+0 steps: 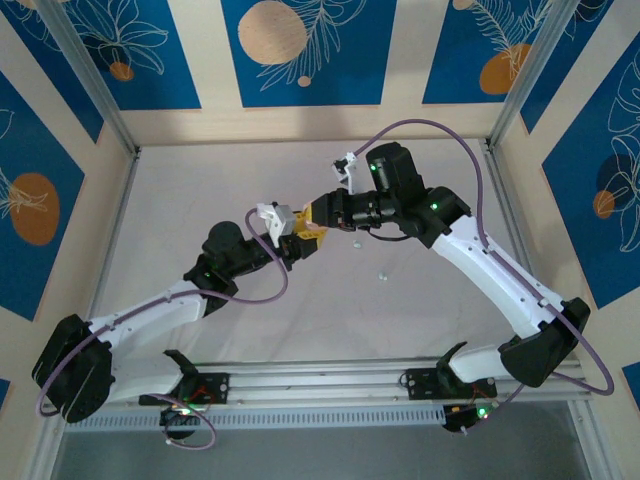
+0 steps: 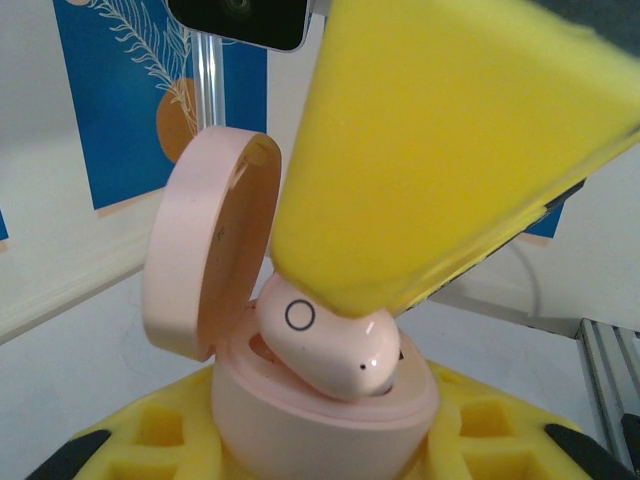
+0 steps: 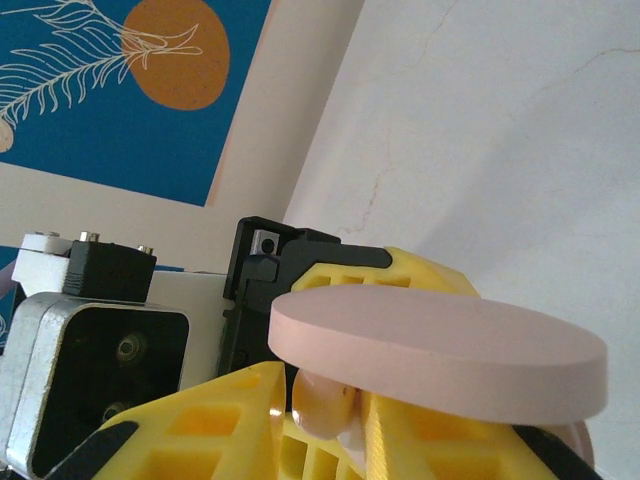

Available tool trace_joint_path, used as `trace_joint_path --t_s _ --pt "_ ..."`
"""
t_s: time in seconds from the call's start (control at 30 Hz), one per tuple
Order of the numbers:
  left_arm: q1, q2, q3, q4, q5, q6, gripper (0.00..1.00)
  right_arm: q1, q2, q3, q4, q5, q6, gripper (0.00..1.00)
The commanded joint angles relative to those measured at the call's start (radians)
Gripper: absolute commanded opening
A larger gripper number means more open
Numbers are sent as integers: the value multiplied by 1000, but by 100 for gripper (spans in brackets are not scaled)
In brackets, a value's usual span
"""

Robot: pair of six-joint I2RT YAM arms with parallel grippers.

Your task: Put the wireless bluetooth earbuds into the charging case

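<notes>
A pink charging case (image 2: 318, 415) sits upright between the yellow fingers of my left gripper (image 2: 320, 455), which is shut on it. Its lid (image 2: 205, 255) stands open to the left. A pink earbud (image 2: 330, 345) lies tilted in the case's mouth, partly in its socket, under the yellow fingers (image 2: 440, 150) of the right gripper. In the right wrist view the earbud (image 3: 325, 408) shows between the fingers of my right gripper (image 3: 335, 430), just under the edge of the lid (image 3: 440, 345). From above, the left gripper (image 1: 300, 243) and right gripper (image 1: 318, 220) meet mid-table.
Two tiny pale bits (image 1: 357, 243) (image 1: 381, 276) lie loose on the white table (image 1: 200, 190), right of the grippers. Aluminium frame posts (image 1: 515, 100) and patterned blue walls surround the table. A metal rail (image 1: 330, 385) runs along the near edge.
</notes>
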Motion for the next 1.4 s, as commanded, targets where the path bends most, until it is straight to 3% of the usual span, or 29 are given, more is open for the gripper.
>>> trace_joint_path --t_s 0.0,1.37 --pt "-9 -33 8 59 5 4 32 4 -15 29 -49 29 -4 27" --pt "-8 -30 16 59 -2 1 32 2 -13 85 -94 -10 -27 26"
